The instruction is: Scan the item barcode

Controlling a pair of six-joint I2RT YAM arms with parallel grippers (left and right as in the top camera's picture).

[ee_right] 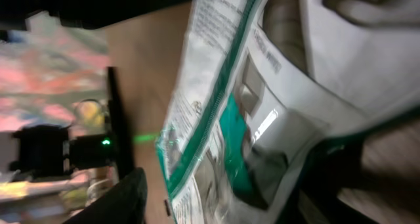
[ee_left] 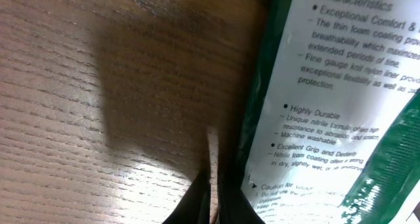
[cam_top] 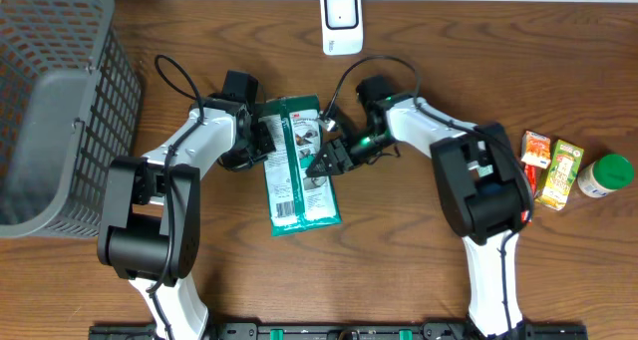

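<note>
A green and white packet point(cam_top: 299, 166) lies flat mid-table, its printed back filling the right part of the left wrist view point(ee_left: 328, 86). My left gripper point(cam_top: 261, 141) sits at the packet's upper left edge. Its jaws point(ee_left: 213, 196) are shut just beside that edge. From the right, my right gripper point(cam_top: 325, 165) reaches over the packet's right side. In the right wrist view it point(ee_right: 223, 198) stands open with the packet point(ee_right: 230, 119) between its fingers, and a gap shows beside the left finger point(ee_right: 118, 198). No barcode is readable. A white scanner point(cam_top: 341, 21) stands at the back.
A grey mesh basket point(cam_top: 50, 111) fills the left side. At the right edge stand two small cartons, one orange point(cam_top: 536, 156) and one green-yellow point(cam_top: 564, 175), and a green-lidded jar point(cam_top: 606, 175).
</note>
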